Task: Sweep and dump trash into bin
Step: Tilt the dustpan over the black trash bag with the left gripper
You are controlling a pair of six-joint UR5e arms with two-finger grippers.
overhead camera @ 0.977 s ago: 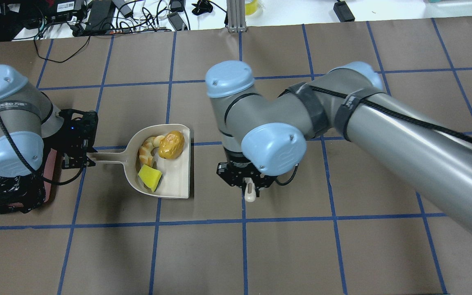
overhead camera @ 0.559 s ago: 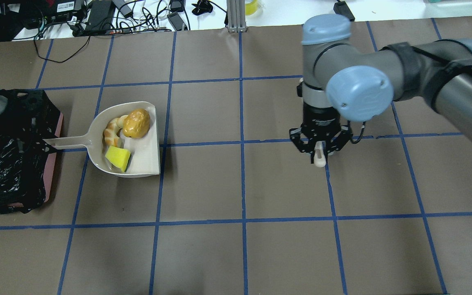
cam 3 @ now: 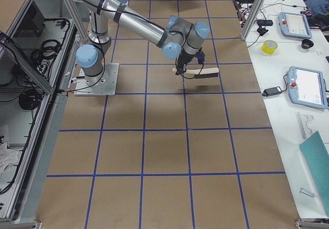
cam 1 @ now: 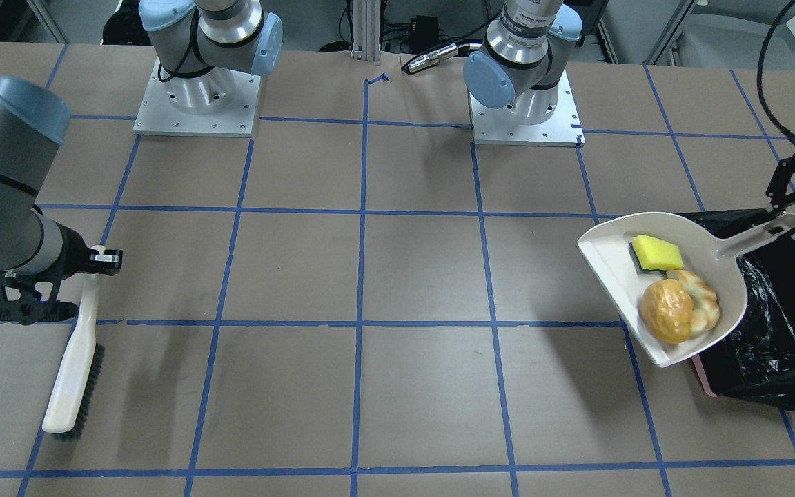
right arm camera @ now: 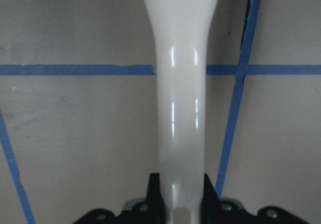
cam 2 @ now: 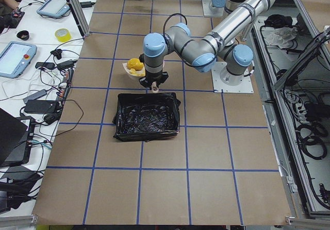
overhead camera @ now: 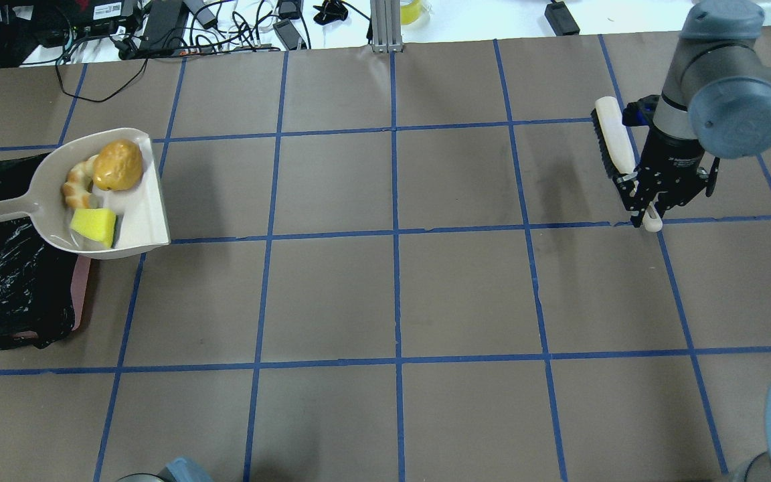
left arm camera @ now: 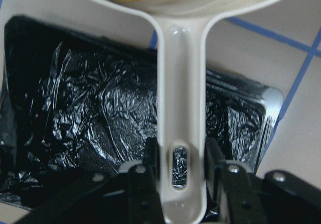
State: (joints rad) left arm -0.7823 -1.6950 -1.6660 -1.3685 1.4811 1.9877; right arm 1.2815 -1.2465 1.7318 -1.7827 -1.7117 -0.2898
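The beige dustpan (overhead camera: 141, 217) carries the trash: a yellow wedge (overhead camera: 94, 226), a tan croissant piece (overhead camera: 76, 184) and a golden-brown potato lump (overhead camera: 118, 164). My left gripper (cam 1: 789, 222) is shut on the dustpan handle (left arm camera: 180, 83) and holds the pan raised. The handle is over the bin (overhead camera: 4, 288) and the pan overlaps the bin's inner edge. The bin is pink with a black bag; the bag (left arm camera: 90, 108) fills the left wrist view. My right gripper (overhead camera: 646, 207) is shut on the handle of a white brush (overhead camera: 610, 144) at the far right.
The brush (cam 1: 73, 366) hangs tilted, bristles near the table. Brown paper with a blue tape grid covers the table (overhead camera: 392, 301). Cables and power bricks (overhead camera: 158, 27) lie beyond the far edge. The arm bases (cam 1: 197, 103) stand at the robot's side.
The dustpan with the trash has moved left and risen, and its rear now overlaps the bin's edge. My right arm has carried the brush far to the right and back.
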